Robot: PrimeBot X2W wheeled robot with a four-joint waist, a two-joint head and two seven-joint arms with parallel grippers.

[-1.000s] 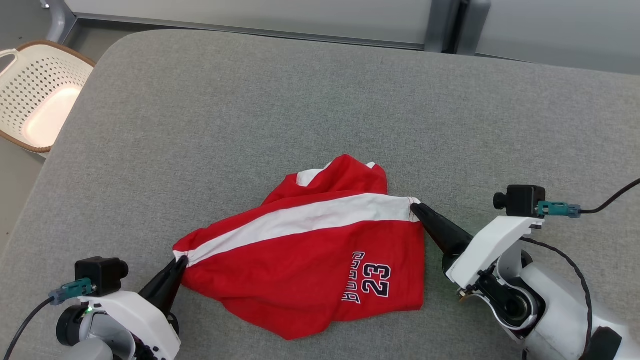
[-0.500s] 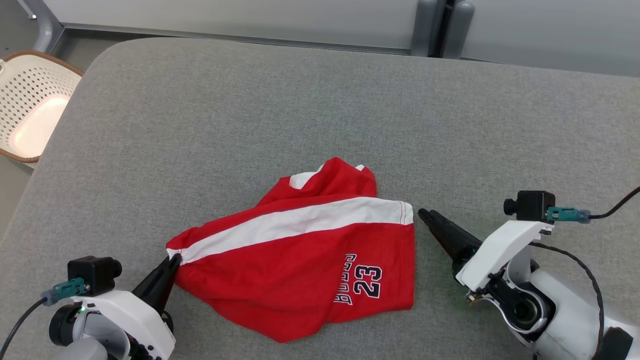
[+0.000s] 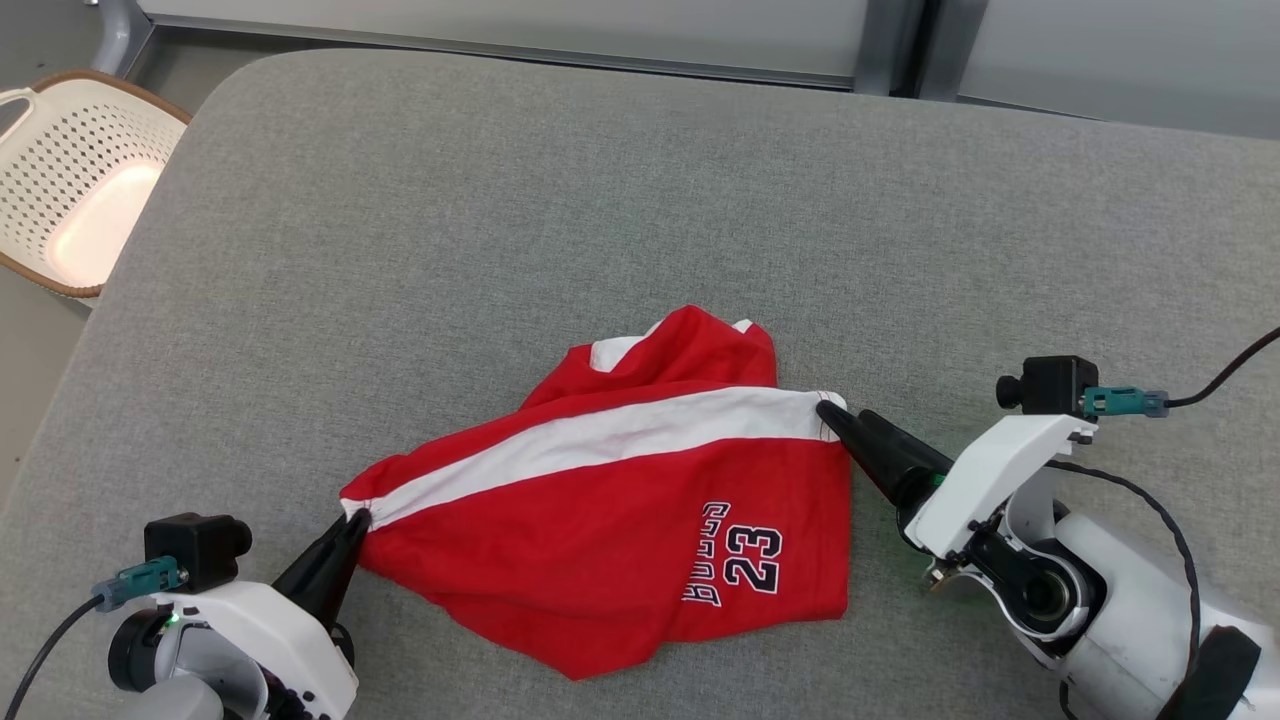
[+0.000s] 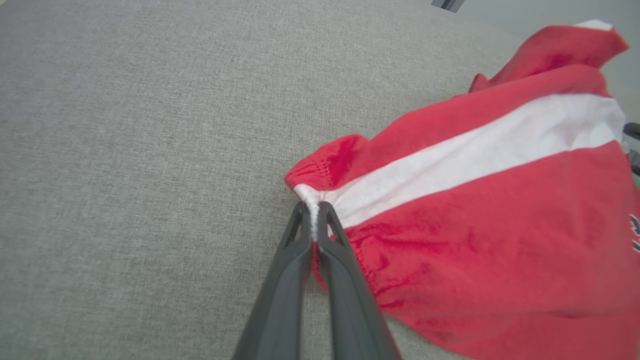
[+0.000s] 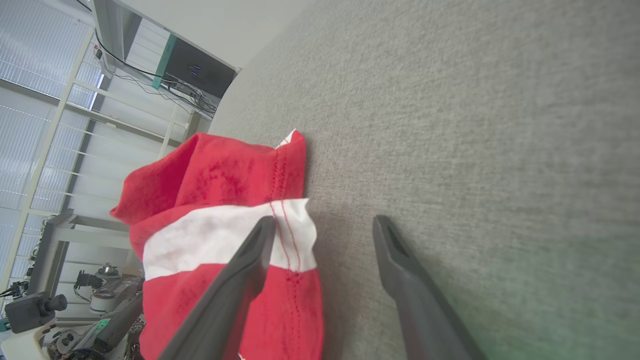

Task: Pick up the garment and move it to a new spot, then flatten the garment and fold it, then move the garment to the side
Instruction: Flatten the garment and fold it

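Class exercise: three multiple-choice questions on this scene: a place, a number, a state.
1. Where is the basket relative to the table? A on it; B beside its far left corner; C beside its near right corner.
2. Which number is printed on the garment? A 32; B 23; C 7.
3. How is the right gripper? A open; B shut on cloth; C shut on nothing.
Answers: 1 B, it stands off the table's edge; 2 B, dark digits on red; 3 A, its jaws stand apart at the white stripe.
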